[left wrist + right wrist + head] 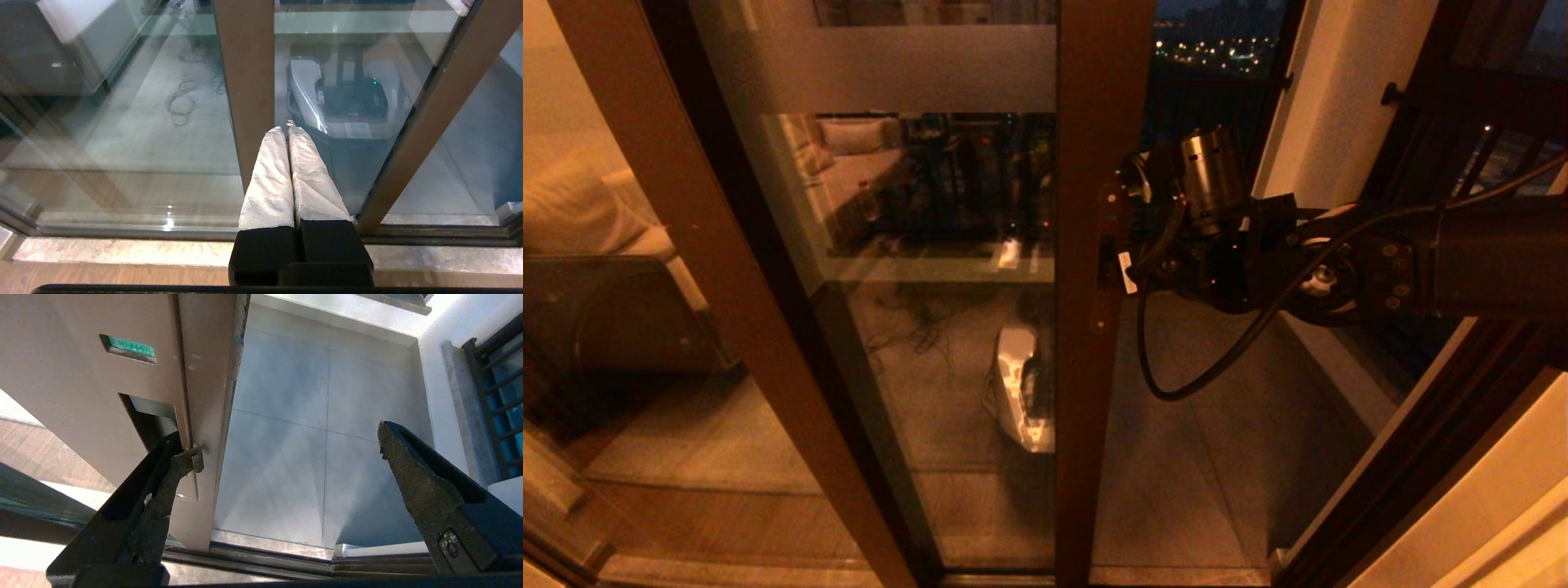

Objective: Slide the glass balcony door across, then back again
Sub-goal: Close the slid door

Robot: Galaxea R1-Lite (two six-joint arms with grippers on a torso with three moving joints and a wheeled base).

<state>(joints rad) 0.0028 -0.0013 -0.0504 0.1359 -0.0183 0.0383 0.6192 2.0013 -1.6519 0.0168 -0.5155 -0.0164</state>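
Right gripper (286,445) is spread wide at the door's edge, centre-right of the head view, one finger (186,459) hooked at the rim of the handle slot (153,416), the other hanging free over the balcony tiles, grasping nothing. The glass balcony door (1086,163) stands upright through the middle of the frame, its frosted band (890,69) across the top, with an open gap to its right. Left gripper (288,130) is clenched tight and empty, parked low, pointing at the glass near the bottom track (122,234).
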